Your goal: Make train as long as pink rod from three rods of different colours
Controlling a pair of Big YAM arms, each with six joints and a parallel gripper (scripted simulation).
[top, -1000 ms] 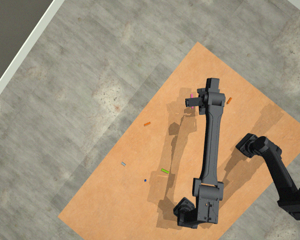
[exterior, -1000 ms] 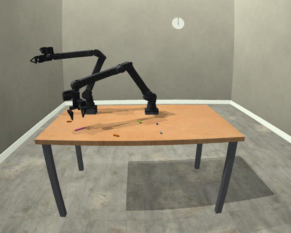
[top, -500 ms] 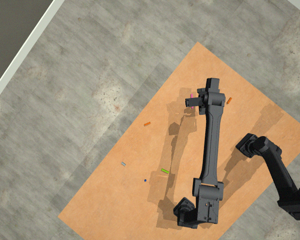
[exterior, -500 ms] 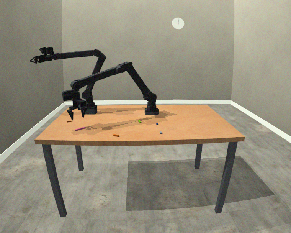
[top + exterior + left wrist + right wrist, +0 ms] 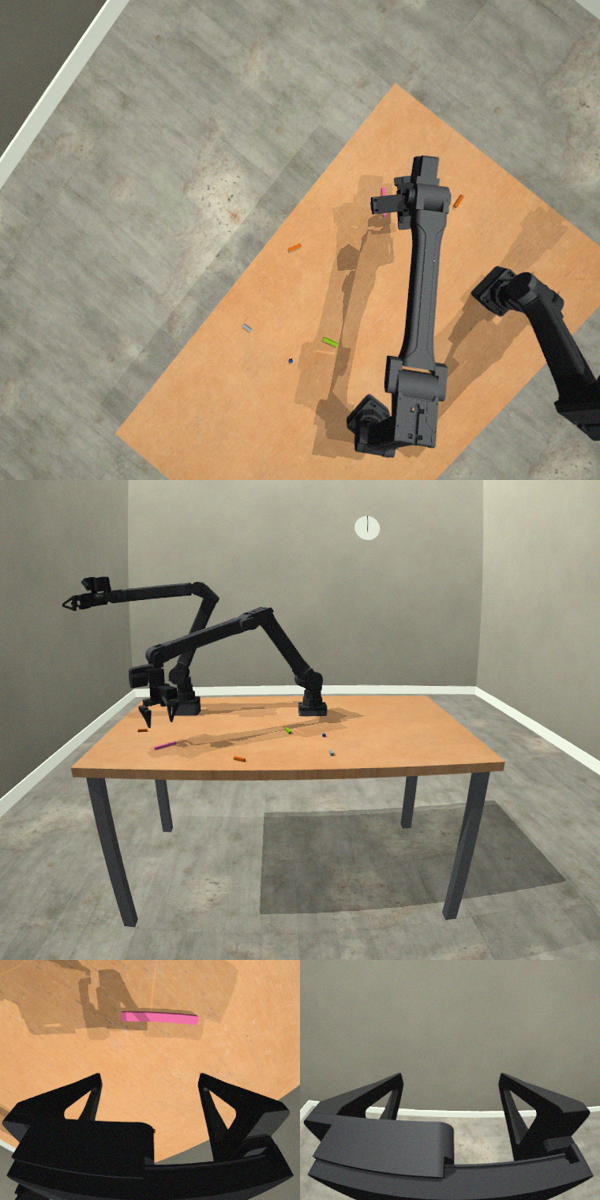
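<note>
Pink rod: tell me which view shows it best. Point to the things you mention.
Left wrist: the pink rod (image 5: 384,192) (image 5: 165,745) (image 5: 166,1018) appears largest, end to end, partly shadowed. Top shows it partly covered by the arm; exterior shows it whole but small; right wrist doesn't show it.
</note>
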